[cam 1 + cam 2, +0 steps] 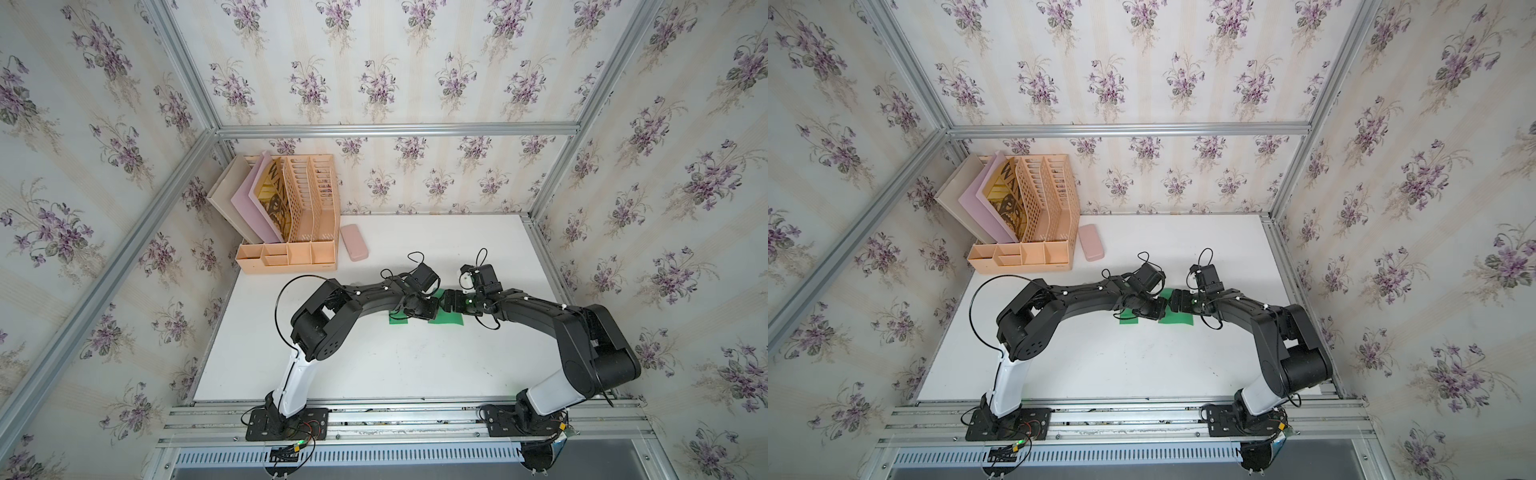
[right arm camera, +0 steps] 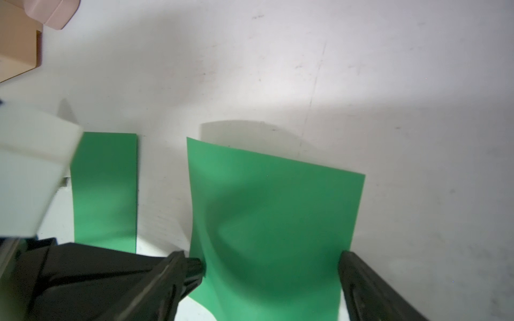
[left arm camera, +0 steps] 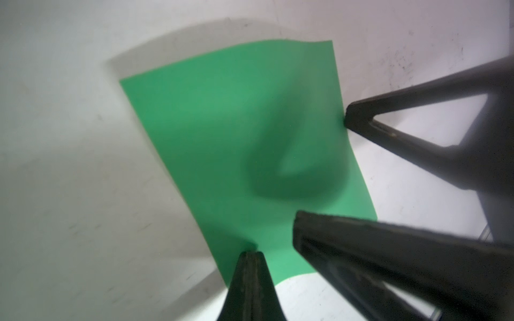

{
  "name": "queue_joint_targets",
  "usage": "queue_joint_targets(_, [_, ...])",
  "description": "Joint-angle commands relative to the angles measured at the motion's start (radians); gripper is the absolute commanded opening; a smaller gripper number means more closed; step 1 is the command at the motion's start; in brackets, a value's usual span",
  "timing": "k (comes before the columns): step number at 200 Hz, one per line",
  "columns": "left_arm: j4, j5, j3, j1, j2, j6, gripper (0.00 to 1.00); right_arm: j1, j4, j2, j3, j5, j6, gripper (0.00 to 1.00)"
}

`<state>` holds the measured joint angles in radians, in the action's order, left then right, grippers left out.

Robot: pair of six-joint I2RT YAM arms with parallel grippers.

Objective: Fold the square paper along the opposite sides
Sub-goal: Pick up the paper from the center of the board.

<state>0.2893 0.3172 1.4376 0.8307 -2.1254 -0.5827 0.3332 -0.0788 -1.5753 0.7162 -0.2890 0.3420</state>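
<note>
The green square paper (image 1: pixel 448 319) (image 1: pixel 1177 319) lies mid-table, partly under both grippers. In the left wrist view the paper (image 3: pixel 222 133) curves up off the table, and my left gripper (image 3: pixel 251 253) is shut on its near edge. In the right wrist view the left gripper (image 2: pixel 196 268) pinches the side of the raised sheet (image 2: pixel 272 216), which buckles there. My right gripper (image 2: pixel 262 258) (image 3: pixel 322 169) stands open, a finger on either side of the sheet. A flat green strip (image 2: pixel 105 189) shows beside it; I cannot tell how it joins.
A peach desk organizer (image 1: pixel 291 216) with folders stands at the back left of the white table (image 1: pixel 374 365). A pink case (image 1: pixel 354 248) lies next to it. Aluminium frame rails (image 1: pixel 395 415) run along the front edge, where both arm bases sit.
</note>
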Motion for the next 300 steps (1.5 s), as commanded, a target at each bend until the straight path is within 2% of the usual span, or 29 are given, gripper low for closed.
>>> queue_joint_targets(1, [0.055, -0.029, 0.002, 0.0, -0.013, 0.016, 0.0, 0.006, -0.142, -0.009, -0.015, -0.057, 0.034, 0.91])
queue_joint_targets(35, [0.06, -0.03, 0.007, 0.002, -0.015, 0.018, 0.0, 0.007, -0.136, -0.003, -0.016, -0.071, 0.032, 0.88])
queue_joint_targets(103, [0.074, -0.038, 0.023, 0.005, -0.024, 0.024, 0.0, 0.007, -0.125, -0.008, -0.014, -0.085, 0.023, 0.67])
queue_joint_targets(128, [0.077, -0.041, 0.025, 0.006, -0.024, 0.026, 0.0, 0.007, -0.121, -0.009, -0.011, -0.082, 0.024, 0.56])
queue_joint_targets(143, [0.077, -0.043, 0.024, 0.007, -0.023, 0.027, 0.0, 0.007, -0.117, -0.012, -0.008, -0.077, 0.026, 0.54])
queue_joint_targets(184, [0.077, -0.047, 0.024, 0.01, -0.015, 0.032, 0.0, 0.007, -0.107, -0.021, -0.007, -0.065, 0.028, 0.39])
queue_joint_targets(239, [0.055, -0.044, 0.033, 0.009, 0.016, 0.047, 0.0, 0.007, -0.099, -0.033, -0.006, -0.06, 0.027, 0.37])
queue_joint_targets(256, [0.054, -0.048, 0.051, 0.01, 0.034, 0.063, 0.12, 0.007, -0.097, -0.037, -0.005, -0.056, 0.028, 0.37])
queue_joint_targets(266, [0.055, -0.054, 0.065, 0.01, 0.045, 0.073, 0.26, 0.007, -0.095, -0.039, -0.007, -0.055, 0.027, 0.37])
queue_joint_targets(282, [0.069, -0.072, 0.094, 0.01, 0.057, 0.095, 0.42, 0.007, -0.091, -0.041, -0.011, -0.05, 0.028, 0.36])
queue_joint_targets(300, [0.111, -0.107, 0.136, 0.008, 0.072, 0.125, 0.49, 0.007, -0.087, -0.039, -0.015, -0.048, 0.026, 0.36])
